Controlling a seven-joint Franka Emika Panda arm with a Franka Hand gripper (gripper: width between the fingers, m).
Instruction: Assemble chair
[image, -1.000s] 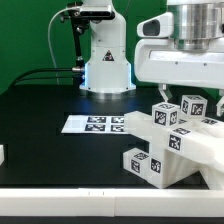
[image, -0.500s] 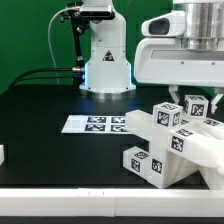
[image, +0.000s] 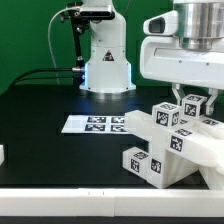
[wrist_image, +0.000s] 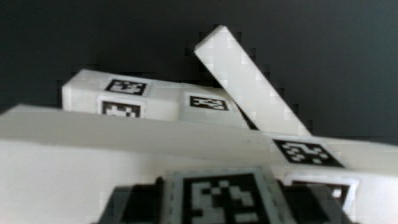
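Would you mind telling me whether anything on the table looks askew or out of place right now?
The chair parts lie in a tilted heap at the exterior view's right, bars crossing at angles under the gripper. The marker board lies flat. No damage is visible.

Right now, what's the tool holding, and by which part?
The tool is closed on a white chair piece at its top tagged end.

Matte white blocky plastic chair pieces (image: 170, 140) beside a thin flat white paper-like marker board (image: 95, 124) on a smooth black table (image: 40, 110).
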